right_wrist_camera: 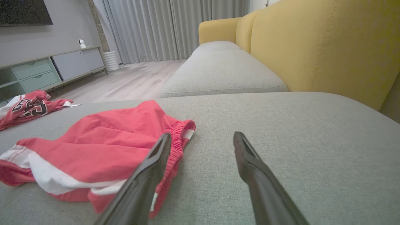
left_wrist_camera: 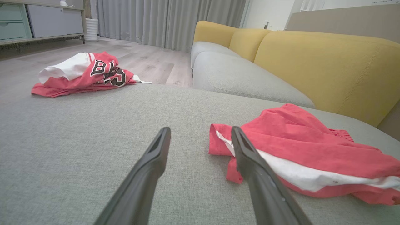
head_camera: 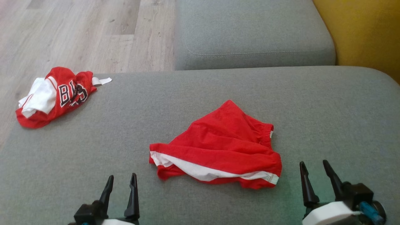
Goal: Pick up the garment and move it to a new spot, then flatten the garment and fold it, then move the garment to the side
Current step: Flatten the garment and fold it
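Observation:
A crumpled red garment (head_camera: 218,147) with a white stripe along its hem lies in the middle of the grey sofa cushion (head_camera: 328,109). It looks like a pair of shorts with an elastic waistband (right_wrist_camera: 179,137). My left gripper (head_camera: 122,176) hovers open near the cushion's front edge, a little left of the garment (left_wrist_camera: 300,147). My right gripper (head_camera: 313,162) is open too, just right of the garment's lower right corner. In the wrist views both the left gripper (left_wrist_camera: 200,129) and the right gripper (right_wrist_camera: 202,135) have nothing between their fingers.
A second red and white garment (head_camera: 53,95) with black lettering lies bunched at the cushion's far left corner. Another grey seat cushion (head_camera: 253,34) adjoins at the back, with a yellow backrest (head_camera: 365,31) on the right. Wooden floor (head_camera: 78,34) lies beyond the far left edge.

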